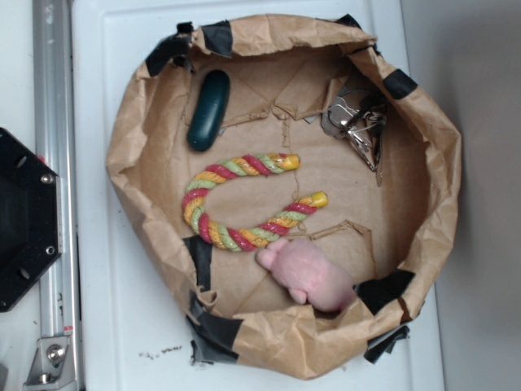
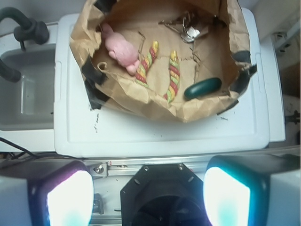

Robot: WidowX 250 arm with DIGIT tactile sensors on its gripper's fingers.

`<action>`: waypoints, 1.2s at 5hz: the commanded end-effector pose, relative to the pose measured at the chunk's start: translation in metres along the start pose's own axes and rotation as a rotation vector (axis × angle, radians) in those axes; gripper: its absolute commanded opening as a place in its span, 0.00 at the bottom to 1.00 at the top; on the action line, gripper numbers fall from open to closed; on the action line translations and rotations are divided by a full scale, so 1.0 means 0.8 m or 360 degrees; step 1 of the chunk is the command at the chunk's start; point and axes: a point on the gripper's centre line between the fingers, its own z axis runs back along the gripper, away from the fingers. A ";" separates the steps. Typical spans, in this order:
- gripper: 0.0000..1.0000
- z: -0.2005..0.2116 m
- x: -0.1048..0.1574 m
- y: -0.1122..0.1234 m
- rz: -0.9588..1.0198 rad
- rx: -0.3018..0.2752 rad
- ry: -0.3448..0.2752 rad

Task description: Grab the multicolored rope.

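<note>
- Bend of the multicolored rope (image 2: 160, 75) hidden in the wrist view behind the near wall of the brown paper basket (image 2: 155, 106); only its two arms seen.
- Gripper (image 2: 148, 197) cut off by the bottom edge of the wrist view, its fingertips (image 2: 68, 197) blurred and glowing; absent from the exterior view.
- Bunch of shiny metal pieces by the basket's far-right wall too tangled to identify.
- Black robot base (image 1: 24, 220) cut off by the left edge of the exterior view.
- Pink plush toy (image 1: 309, 275) partly tucked under the basket's rim.
</note>
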 end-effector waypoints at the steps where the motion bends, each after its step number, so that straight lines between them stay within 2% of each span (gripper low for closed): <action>1: 1.00 0.000 0.000 0.000 0.0000 0.0000 0.0000; 3: 1.00 -0.111 0.108 0.018 0.0128 -0.0210 0.0115; 4: 1.00 -0.159 0.127 0.016 0.0115 -0.0215 0.0158; 5: 1.00 -0.204 0.112 -0.010 0.0000 -0.0252 0.0301; 6: 1.00 -0.239 0.086 -0.026 -0.0068 -0.0211 0.0387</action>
